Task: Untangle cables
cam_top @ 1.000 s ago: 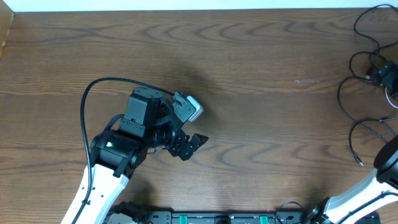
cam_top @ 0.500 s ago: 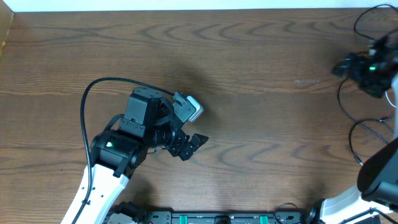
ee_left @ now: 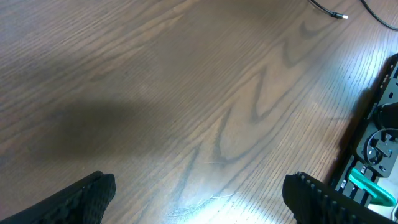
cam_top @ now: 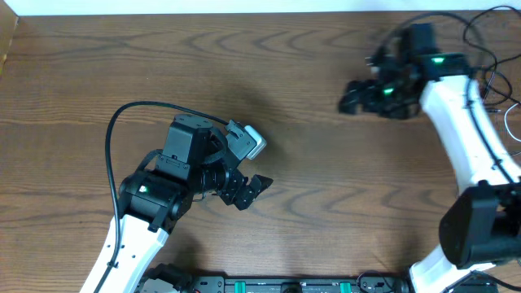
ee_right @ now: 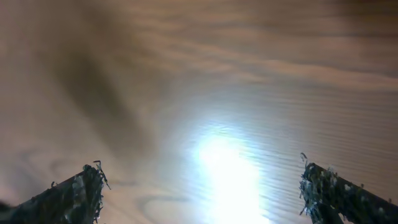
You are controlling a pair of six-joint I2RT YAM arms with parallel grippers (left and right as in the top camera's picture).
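Overhead: left gripper (cam_top: 248, 190) at left-centre, jaws spread wide, nothing between them. Right gripper (cam_top: 358, 91) far, right of centre, blurred, jaws also wide apart, empty. Wrist views: dark, rough-textured fingertips (ee_left: 93, 198) at both frame edges, only bare table (cam_top: 326, 163) between. Table is brown wood with wavy grain and glossy glare patch. Black cable (cam_top: 467, 29) is thin cord in loose loops at far right edge, well apart from both grippers; small plug end shows in left wrist view.
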